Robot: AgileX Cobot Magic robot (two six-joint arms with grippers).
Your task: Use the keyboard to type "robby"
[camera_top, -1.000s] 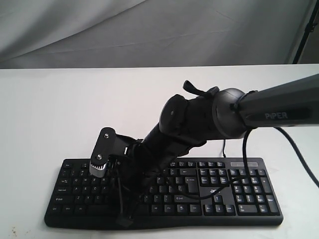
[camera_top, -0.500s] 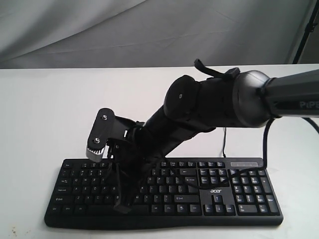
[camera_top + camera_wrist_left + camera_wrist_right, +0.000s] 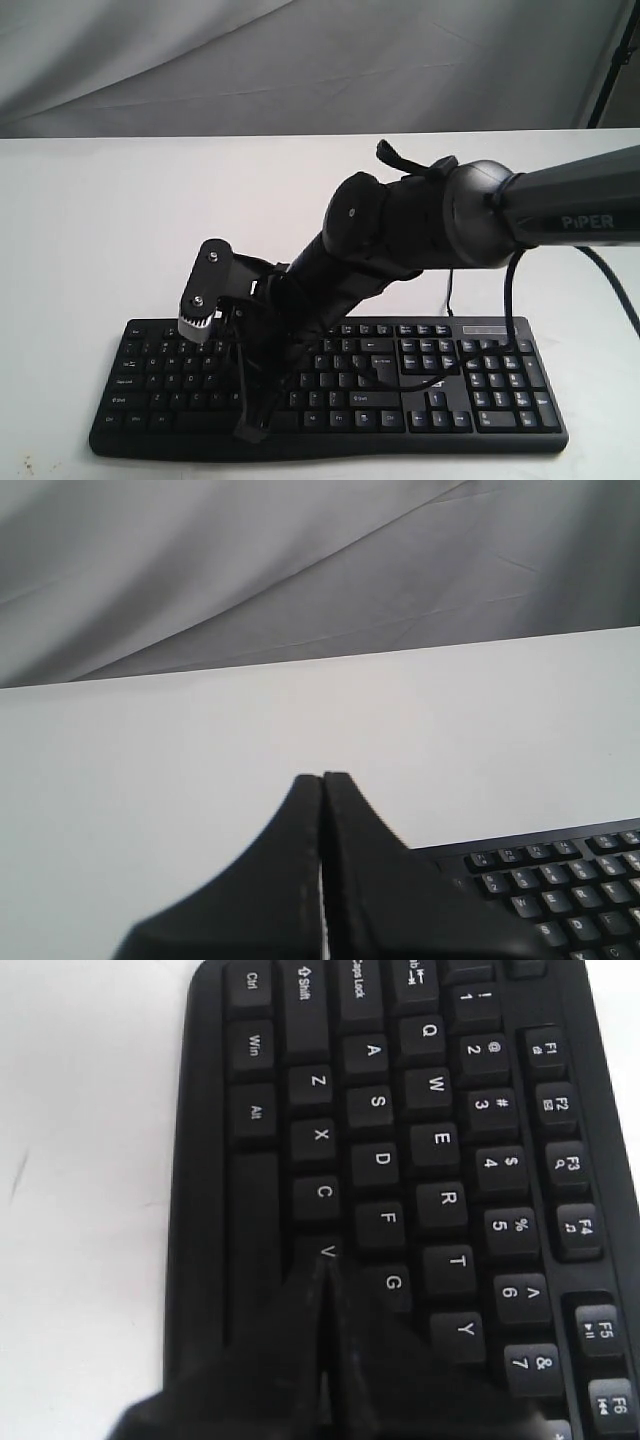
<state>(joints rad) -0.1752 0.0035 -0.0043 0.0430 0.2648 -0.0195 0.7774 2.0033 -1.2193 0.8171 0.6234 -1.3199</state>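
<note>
The black keyboard (image 3: 450, 395) lies near the front edge of the white table, its white legends facing the camera. My right gripper (image 3: 250, 432) reaches across from the right and points down at the keyboard's bottom letter row, shut with nothing held. In the right wrist view the keyboard (image 3: 440, 1140) fills most of the frame. There the right gripper (image 3: 326, 1263) has its tips at the edge of the V key (image 3: 325, 1250) and hides the key beyond it. My left gripper (image 3: 322, 777) is shut and empty, off a corner of the keyboard (image 3: 560, 880).
The white table (image 3: 120, 220) extends behind and to the left of the keyboard. A grey cloth backdrop (image 3: 300, 60) hangs behind it. A black pole (image 3: 610, 60) stands at the back right. The right arm's cable (image 3: 510, 300) loops over the number-pad side.
The right arm lifted its gripper tip off the keys half a second ago. It is now coming back down toward the bottom letter row at about the same spot.
</note>
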